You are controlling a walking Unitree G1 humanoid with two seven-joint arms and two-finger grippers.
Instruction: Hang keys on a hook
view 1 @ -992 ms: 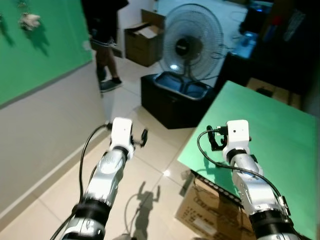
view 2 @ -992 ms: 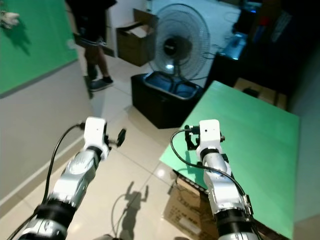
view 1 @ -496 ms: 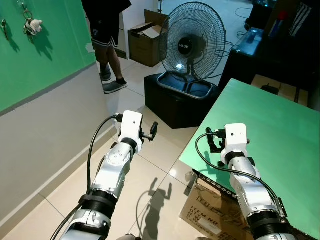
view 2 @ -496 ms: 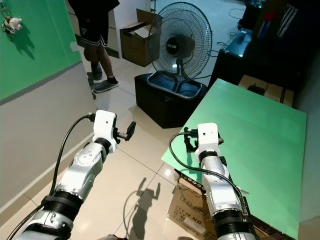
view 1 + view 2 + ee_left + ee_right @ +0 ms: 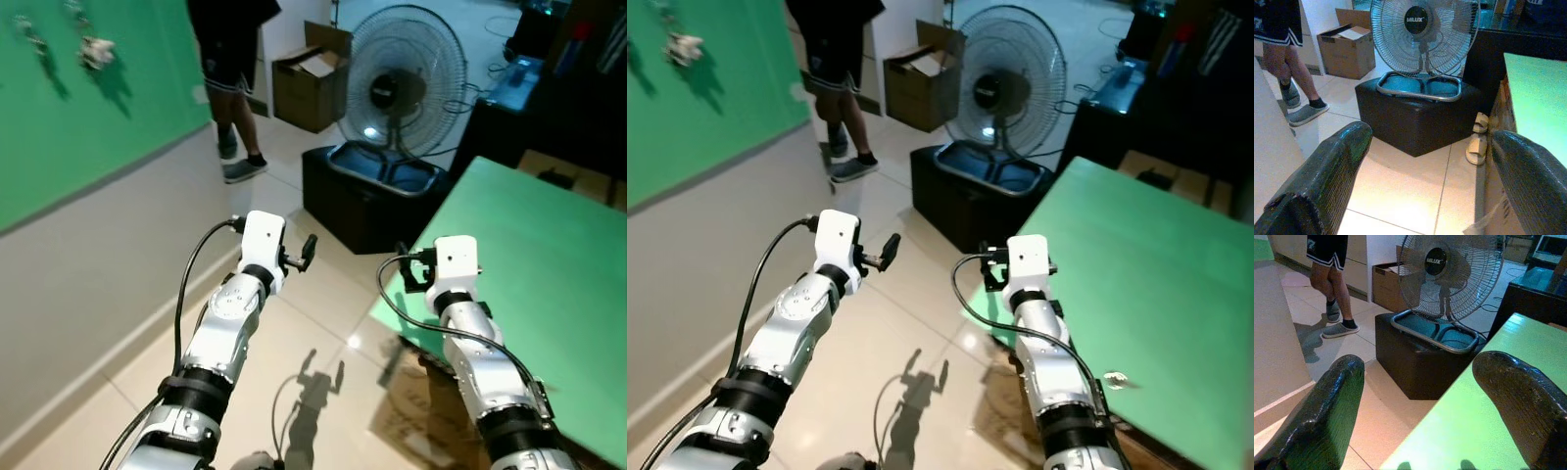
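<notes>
High on the green wall panel [image 5: 88,117] to my left hang a white plush key ring [image 5: 97,49] and a second small item [image 5: 31,34], both blurred. My left gripper [image 5: 306,252] is held out over the floor tiles, open with nothing between its fingers [image 5: 1337,171]. My right gripper [image 5: 407,270] hovers at the near corner of the green table [image 5: 549,255], also open and holding nothing, as the right wrist view [image 5: 1420,367] shows. A small pale object [image 5: 1114,380] lies on the table beside my right forearm; I cannot tell what it is.
A standing fan [image 5: 407,88] sits on a black box [image 5: 372,201] ahead. A person [image 5: 233,88] stands by the wall near an open cardboard box [image 5: 313,88]. Another carton [image 5: 421,401] is under the table, with slippers [image 5: 1478,137] beside it.
The whole picture has shifted and blurred as the camera swung. My left arm rose a little a second ago; both grippers stay open and empty.
</notes>
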